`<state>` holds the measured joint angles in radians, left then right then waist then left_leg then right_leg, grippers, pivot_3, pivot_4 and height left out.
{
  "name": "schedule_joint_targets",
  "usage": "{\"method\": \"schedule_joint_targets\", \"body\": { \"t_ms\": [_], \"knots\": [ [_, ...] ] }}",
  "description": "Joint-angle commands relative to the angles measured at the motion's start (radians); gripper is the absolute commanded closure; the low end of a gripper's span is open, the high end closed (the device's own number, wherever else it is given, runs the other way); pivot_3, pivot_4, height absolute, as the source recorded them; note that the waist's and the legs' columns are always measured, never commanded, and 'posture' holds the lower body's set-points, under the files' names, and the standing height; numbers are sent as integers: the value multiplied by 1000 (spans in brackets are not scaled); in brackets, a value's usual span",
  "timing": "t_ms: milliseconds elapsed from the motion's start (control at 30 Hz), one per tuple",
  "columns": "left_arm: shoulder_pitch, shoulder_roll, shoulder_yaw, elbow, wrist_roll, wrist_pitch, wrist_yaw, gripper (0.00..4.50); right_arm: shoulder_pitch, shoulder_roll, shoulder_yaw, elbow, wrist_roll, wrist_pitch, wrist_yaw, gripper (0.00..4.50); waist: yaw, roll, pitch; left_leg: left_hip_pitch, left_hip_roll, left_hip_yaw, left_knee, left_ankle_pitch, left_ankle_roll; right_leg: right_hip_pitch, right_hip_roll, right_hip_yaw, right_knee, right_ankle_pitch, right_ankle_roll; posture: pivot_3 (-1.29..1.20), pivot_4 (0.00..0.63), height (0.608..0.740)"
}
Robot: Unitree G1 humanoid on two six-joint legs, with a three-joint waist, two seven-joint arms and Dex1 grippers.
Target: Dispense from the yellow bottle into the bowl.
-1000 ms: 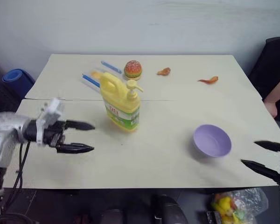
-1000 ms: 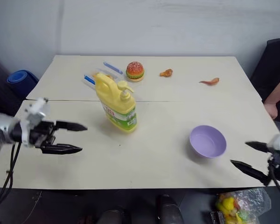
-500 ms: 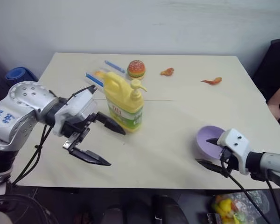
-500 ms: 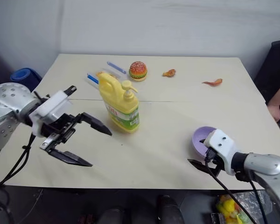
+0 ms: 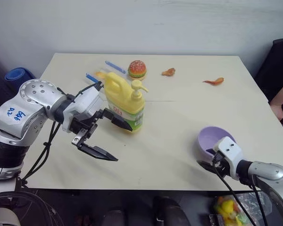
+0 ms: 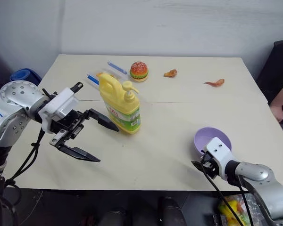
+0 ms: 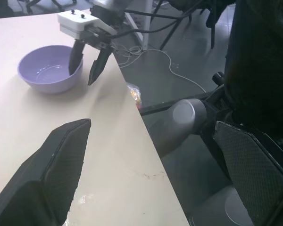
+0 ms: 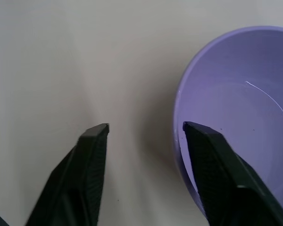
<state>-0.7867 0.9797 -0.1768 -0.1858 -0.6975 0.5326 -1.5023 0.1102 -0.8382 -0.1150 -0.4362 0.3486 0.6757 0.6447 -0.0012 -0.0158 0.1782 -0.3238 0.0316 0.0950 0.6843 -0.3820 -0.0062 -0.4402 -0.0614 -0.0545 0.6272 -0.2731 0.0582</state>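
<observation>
Robot test room or lab, not a home. Plain pale desk (image 5: 179,141) against a bare white wall (image 5: 155,23); toy burger (image 5: 137,69) and other plastic play food set out as props; loose cables (image 7: 174,70) across a grey floor; person's arm (image 5: 282,99) at desk side.
</observation>
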Motion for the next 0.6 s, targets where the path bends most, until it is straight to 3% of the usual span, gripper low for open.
{"method": "schedule_joint_targets", "body": {
  "t_ms": [33,333,533,600],
  "knots": [
    [-19,-1,15,-9,-2,-15,-105,0,-20,12,6,30,-31,-34,-1,2647,0,0,0,0,0,0,0,0,0,0,0,0,0,0,0,0,150,740],
    [-39,-10,15,5,-4,-19,-103,0,-54,41,37,114,-80,-80,2,2647,1,0,0,-1,0,1,0,0,0,-1,0,1,0,0,0,0,150,740],
    [-60,-23,19,38,5,-11,-85,0,-56,45,22,94,-82,-92,14,4485,-1,0,0,-1,0,1,0,0,0,-1,0,1,1,0,0,0,150,740],
    [-62,-29,25,54,9,-10,-70,0,-52,34,18,70,-86,-96,25,4485,0,-1,-1,0,0,1,0,0,0,-1,0,1,1,0,1,0,150,740]
  ]
}}
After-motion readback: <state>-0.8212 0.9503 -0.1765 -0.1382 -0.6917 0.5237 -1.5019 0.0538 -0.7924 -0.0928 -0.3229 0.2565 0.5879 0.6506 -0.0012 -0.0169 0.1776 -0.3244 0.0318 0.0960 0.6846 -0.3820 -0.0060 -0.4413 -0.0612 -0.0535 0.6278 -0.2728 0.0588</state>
